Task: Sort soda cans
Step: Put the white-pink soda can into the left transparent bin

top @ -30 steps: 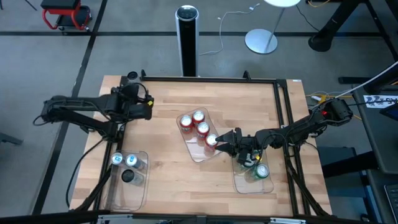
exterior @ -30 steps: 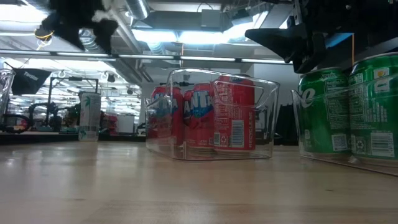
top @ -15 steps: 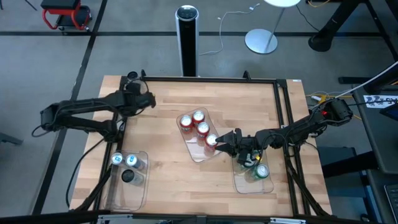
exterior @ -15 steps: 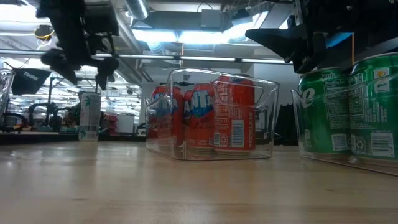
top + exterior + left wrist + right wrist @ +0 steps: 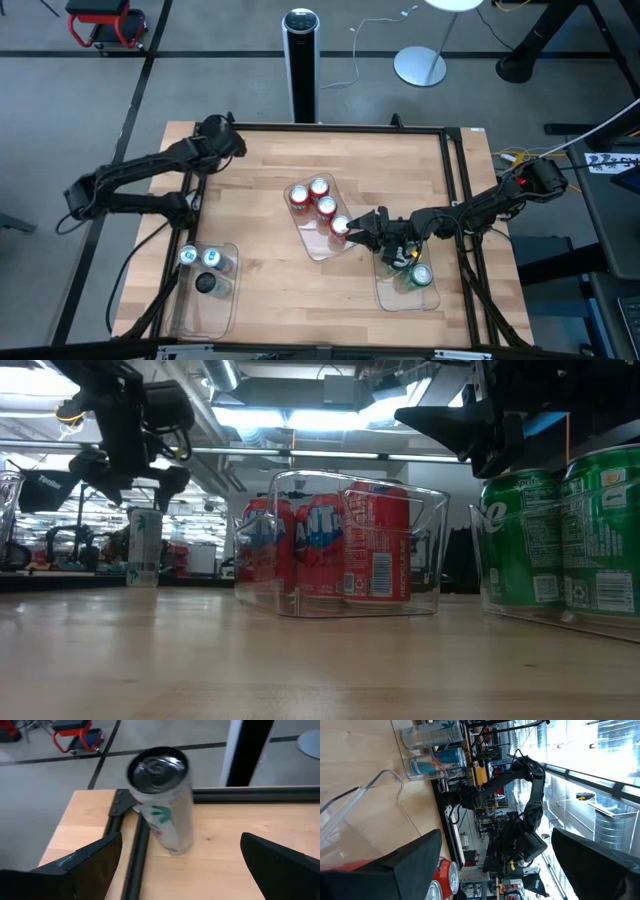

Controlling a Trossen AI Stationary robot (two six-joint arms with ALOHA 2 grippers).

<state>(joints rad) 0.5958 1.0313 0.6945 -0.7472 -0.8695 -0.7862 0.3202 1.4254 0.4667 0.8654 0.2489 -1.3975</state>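
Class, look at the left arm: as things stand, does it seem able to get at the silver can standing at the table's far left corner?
Probably yes. The left gripper hovers just short of the silver can, fingers spread wider than it. The can stands upright by the black frame rail, which should not block a grasp from this side.

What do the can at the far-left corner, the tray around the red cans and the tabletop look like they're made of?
Can: likely aluminium, with a shiny dark top and a printed pale wall.
Tray: clear, glossy, probably plastic; the red cans show through its walls.
Tabletop: pale wood with visible plank lines and a matte finish.
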